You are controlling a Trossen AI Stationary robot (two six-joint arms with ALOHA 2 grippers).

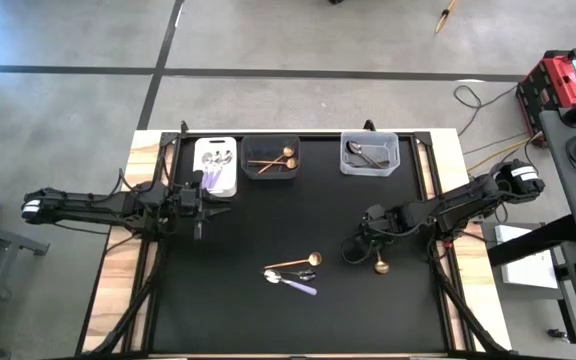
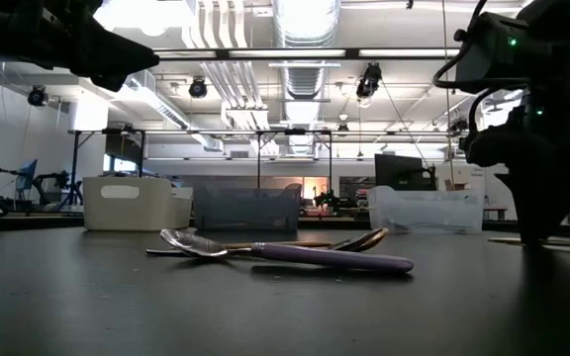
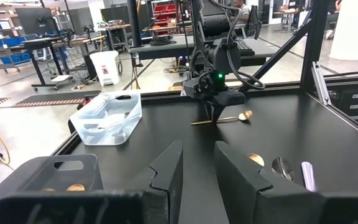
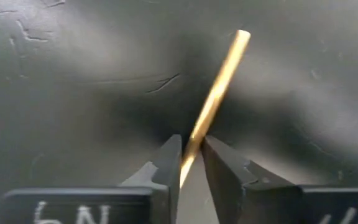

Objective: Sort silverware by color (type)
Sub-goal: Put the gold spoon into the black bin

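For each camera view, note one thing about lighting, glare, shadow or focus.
High view: even light, mat dull. Low view: ceiling lamps glare, right tool a silhouette, lilac spoon sharp. Left wrist view: left tool sharp. Right wrist view: gold handle glints, soft shadow around it.

Two dark, cable-strung arms (image 1: pixel 108 208)

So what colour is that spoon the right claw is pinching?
Gold spoon, clearest in the right wrist view.
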